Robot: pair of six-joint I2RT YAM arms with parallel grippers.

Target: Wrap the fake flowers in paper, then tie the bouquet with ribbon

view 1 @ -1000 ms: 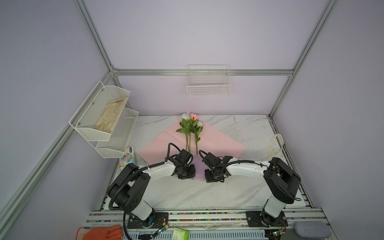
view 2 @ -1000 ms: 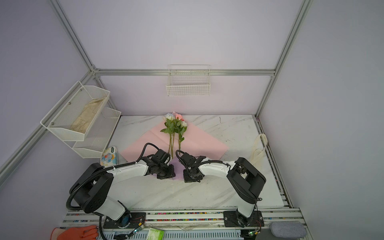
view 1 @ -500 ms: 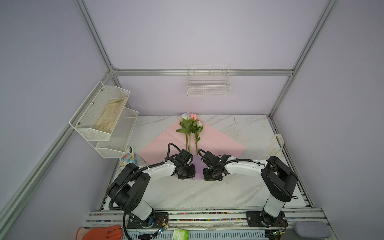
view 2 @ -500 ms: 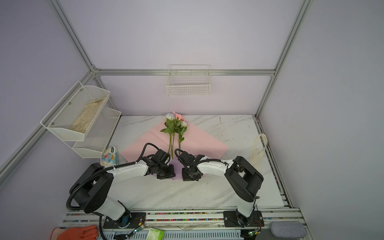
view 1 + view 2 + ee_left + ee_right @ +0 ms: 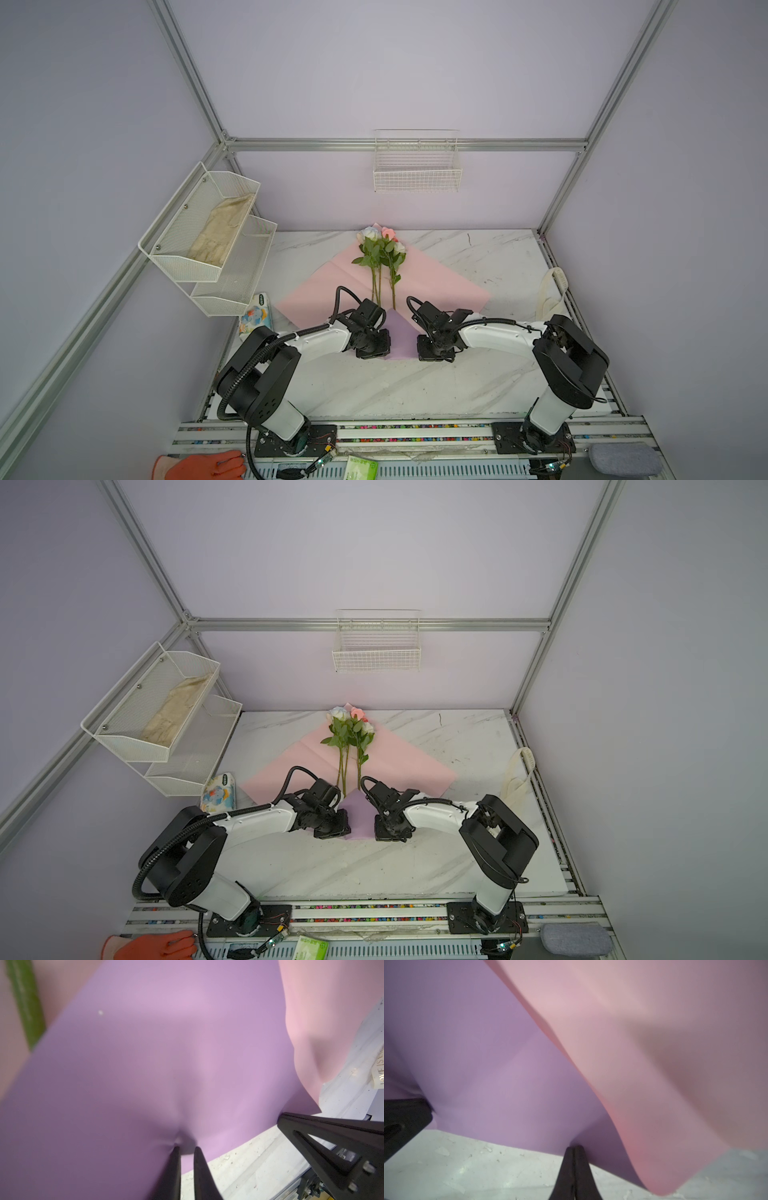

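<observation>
Two sets of fingers pinched one paper (image 5: 436,286). The left fingers (image 5: 195,1154) were almost closed, nipping its folded-up lilac corner. The right fingers (image 5: 574,1155) were closed tight on the same corner's edge, near the front edge of the surface (image 5: 374,395). The bouquet of fake flowers (image 5: 380,257) lay loose on the pink part, with its heads toward the back edge. If the arms pulled apart, the thin paper might rip or slip free. A quick lift might roll the stems off. The cloth bag (image 5: 558,277) lay well apart, by the right edge.
</observation>
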